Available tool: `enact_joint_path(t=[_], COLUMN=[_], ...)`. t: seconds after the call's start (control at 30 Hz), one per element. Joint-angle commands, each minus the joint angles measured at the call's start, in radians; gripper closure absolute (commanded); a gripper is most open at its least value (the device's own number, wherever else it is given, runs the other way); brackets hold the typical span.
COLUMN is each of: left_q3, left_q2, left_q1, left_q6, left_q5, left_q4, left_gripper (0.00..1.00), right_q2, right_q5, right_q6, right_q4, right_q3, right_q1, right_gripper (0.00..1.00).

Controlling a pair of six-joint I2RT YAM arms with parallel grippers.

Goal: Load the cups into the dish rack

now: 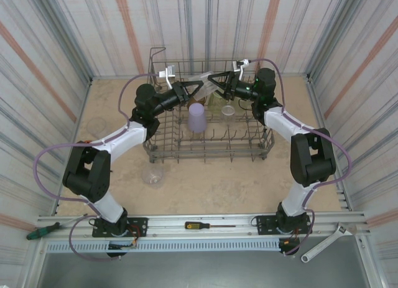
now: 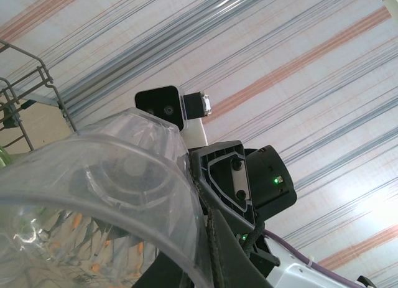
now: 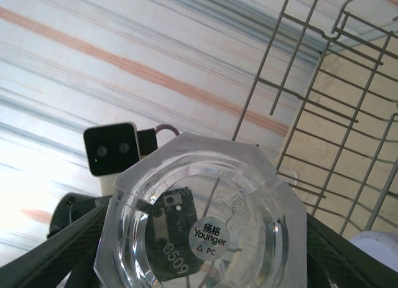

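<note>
Clear cup base faces camera, dish rack wires beside it.

Dish rack stood mid-desk, toward the far wall. Left claw and right claw met above its far half with the raised cup between them, its base facing the right wrist camera. Middle cup stood inside the rack; second cup sat just right of it, also inside. Near cup stood on the desk before the rack's near-left corner. Far-left cup sat well left of the rack. Screwdriver lay on the near rail between the arm bases.
</note>
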Motion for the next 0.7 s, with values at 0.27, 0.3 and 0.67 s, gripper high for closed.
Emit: enact_joint_path(t=[0.27, 0.3, 0.67], left_q3=[-0.026, -0.028, -0.042], left_q2=[-0.101, -0.109, -0.223], left_q1=[-0.006, -0.007, 0.024], left_q6=[0.104, 0.112, 0.197], left_q5=[0.011, 0.007, -0.025], left_q4=[-0.163, -0.172, -0.367], left_gripper=[0.93, 0.92, 0.47], right_q2=[0.021, 0.022, 0.014], right_q5=[0.000, 0.001, 0.005], right_q6=[-0.038, -0.044, -0.265], right_q4=[0.035, 0.033, -0.215], right_q3=[0.064, 0.065, 0.152], right_q1=[0.022, 0.026, 0.058], right_gripper=[0.46, 0.46, 0.45])
